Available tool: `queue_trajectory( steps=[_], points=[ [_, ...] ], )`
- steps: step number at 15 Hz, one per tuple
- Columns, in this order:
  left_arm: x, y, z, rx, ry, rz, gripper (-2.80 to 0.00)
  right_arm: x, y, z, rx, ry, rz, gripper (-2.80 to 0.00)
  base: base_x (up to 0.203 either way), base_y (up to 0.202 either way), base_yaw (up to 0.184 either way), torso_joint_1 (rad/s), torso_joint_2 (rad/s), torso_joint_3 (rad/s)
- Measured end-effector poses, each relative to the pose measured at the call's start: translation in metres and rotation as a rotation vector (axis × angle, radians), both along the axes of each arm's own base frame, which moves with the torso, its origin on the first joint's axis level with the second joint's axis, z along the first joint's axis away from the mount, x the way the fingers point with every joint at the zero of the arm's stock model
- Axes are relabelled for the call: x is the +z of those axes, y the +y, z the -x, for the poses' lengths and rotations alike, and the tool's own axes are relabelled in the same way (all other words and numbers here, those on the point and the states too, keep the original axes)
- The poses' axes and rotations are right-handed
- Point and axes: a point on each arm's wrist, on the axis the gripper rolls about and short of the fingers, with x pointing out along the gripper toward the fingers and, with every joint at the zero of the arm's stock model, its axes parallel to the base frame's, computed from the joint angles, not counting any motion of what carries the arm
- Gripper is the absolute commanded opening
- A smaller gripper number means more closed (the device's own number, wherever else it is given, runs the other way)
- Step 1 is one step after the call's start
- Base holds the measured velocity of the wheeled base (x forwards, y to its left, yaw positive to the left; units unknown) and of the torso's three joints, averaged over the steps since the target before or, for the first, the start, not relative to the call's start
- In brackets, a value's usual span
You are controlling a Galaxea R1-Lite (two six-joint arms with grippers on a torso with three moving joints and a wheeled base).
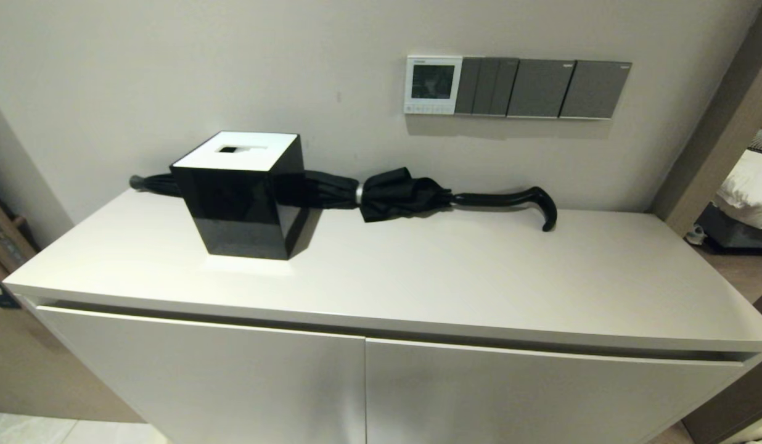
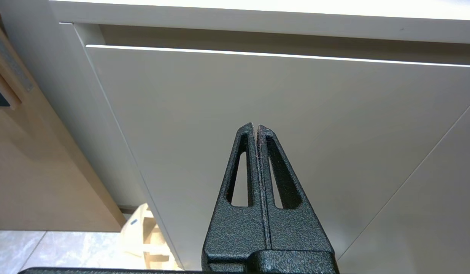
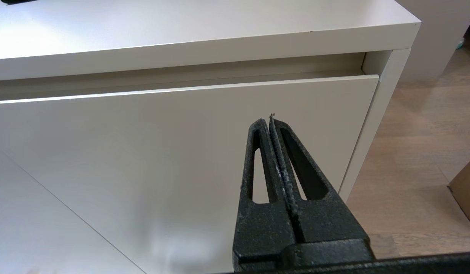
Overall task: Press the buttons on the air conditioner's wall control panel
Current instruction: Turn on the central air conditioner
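Both arms sit low in front of the white cabinet, out of the head camera's sight entirely, so nothing has started on the wall yet. The left gripper has its jaws pressed flat together, empty, tips aimed at the left cabinet door just below the top's overhang. The right gripper is the same story: jaws closed tight on nothing, pointing at the right cabinet door near the cabinet's outer corner.

The air conditioner's wall control panel hangs on the wall, high above and well beyond both sets of jaws, its screen dark, the buttons strung along its bottom edge. Dark grey switch plates butt up against its far side.

Closed jaws make sense here, I'd say: pinched together they form one narrow tip, a good poker for such tiny buttons. Between the jaws and the panel lie a black tissue box and a folded black umbrella against the wall; any reach must clear them.
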Motion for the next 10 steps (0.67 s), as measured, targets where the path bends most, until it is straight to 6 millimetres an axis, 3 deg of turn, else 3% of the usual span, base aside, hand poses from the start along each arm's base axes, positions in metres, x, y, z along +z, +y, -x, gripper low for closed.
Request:
queue_trajectory(
  steps=[10],
  points=[
    [0.0000, 0.0000, 0.0000, 0.000, 0.000, 0.000, -2.80, 0.0077, 0.0002, 0.0020, 0.008, -0.032, 0.008, -2.80, 0.000, 0.000, 0.000, 0.000, 0.00, 0.000]
  ],
)
